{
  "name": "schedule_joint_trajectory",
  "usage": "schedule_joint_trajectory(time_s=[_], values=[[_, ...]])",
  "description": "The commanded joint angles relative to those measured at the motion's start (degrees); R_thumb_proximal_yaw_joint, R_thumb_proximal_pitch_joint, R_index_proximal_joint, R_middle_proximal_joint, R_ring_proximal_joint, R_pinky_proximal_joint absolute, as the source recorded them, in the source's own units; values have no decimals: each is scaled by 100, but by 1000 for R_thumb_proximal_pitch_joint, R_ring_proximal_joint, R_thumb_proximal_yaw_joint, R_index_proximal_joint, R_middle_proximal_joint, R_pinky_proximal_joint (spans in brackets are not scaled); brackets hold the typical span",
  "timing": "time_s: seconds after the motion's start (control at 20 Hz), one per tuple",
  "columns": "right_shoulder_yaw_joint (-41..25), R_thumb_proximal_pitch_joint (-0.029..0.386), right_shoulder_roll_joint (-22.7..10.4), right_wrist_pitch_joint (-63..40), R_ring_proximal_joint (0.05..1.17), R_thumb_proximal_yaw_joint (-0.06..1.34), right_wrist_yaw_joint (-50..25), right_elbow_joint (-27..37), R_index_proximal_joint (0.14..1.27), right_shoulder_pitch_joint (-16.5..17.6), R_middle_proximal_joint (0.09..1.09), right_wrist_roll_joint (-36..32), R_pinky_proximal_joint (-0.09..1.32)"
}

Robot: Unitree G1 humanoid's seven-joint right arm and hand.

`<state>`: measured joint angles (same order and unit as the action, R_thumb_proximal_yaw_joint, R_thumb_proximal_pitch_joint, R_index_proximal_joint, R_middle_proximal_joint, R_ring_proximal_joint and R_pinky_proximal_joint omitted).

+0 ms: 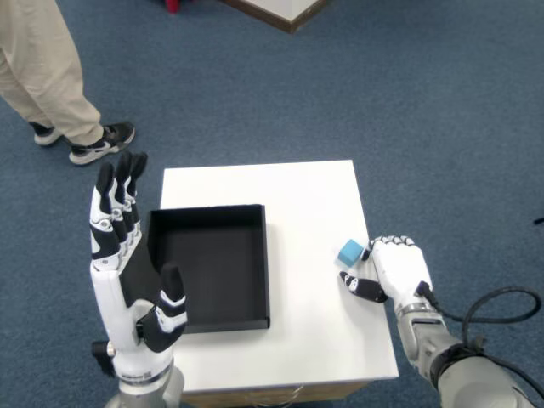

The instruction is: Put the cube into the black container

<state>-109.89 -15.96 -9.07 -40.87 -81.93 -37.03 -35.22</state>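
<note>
The small light-blue cube [350,252] rests on the white table [297,195] near its right edge. My right hand [397,269] lies just right of the cube with fingers curled down and thumb [362,288] stretched left below it. The cube sits beside the index finger, not clasped. The black container [209,265], a shallow square tray, lies on the left half of the table with nothing in it. The left hand [127,272] is raised upright at the tray's left side, fingers together.
A person's legs and dark shoes [100,143] stand on the blue carpet beyond the table's far-left corner. A black cable [501,306] loops beside my right forearm. A wooden-edged furniture corner [285,13] shows at the top.
</note>
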Motion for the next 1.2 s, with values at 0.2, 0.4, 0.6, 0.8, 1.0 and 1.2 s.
schedule_joint_trajectory(time_s=[0.2, 0.4, 0.6, 0.8, 1.0, 1.2], values=[[51, 33, -169, -99, 316, 585, -334, -135, 687, -327, 380, -24, 221], [30, 23, -158, 12, 303, 556, -257, -135, 647, -370, 365, -5, 211], [30, 10, -118, 99, 285, 513, -178, -131, 608, -428, 341, -10, 200], [31, -2, -98, 128, 269, 484, -157, -129, 577, -490, 320, -12, 185], [48, -6, -64, 156, 253, 464, -94, -123, 548, -518, 301, -35, 161], [71, -10, -46, 145, 239, 465, -93, -122, 527, -546, 285, -61, 141]])
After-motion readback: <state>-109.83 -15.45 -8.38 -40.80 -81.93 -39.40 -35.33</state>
